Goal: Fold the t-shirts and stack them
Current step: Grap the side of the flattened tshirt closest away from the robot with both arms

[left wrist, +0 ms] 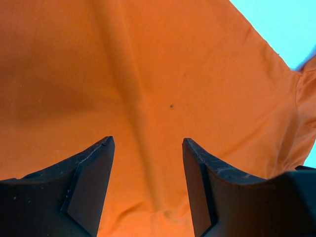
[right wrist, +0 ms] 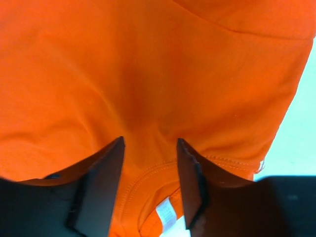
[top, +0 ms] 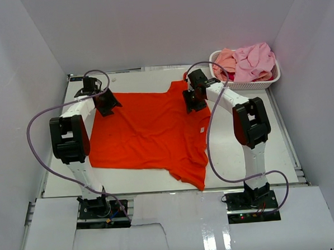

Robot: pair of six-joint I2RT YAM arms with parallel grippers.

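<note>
The orange-red shirt (top: pixel 150 131) lies spread flat across the middle of the table (top: pixel 274 147). Its far edge runs straight from 10 to 12 o'clock, then juts outward at 1 o'clock, and one sleeve trails toward 5 o'clock, close to the table's near edge.

The left gripper (top: pixel 107 104) (left wrist: pixel 148 140) hangs over the shirt's 10 o'clock corner. Its fingers are spread apart, with smooth cloth below them and nothing grasped.

The right gripper (top: pixel 192 101) (right wrist: pixel 150 140) sits at the 1 o'clock edge. Its fingers are apart on either side of the collar (right wrist: pixel 148 183), just above the white label (right wrist: pixel 167 213), and are not visibly pinching it.

Bare table shows at 3 o'clock as a wide band. There are thinner strips at 9 and 12 o'clock.

At 2 o'clock in the far corner, a white basket (top: pixel 246 86) holds pink shirts (top: pixel 253 61), well apart from the spread shirt.
</note>
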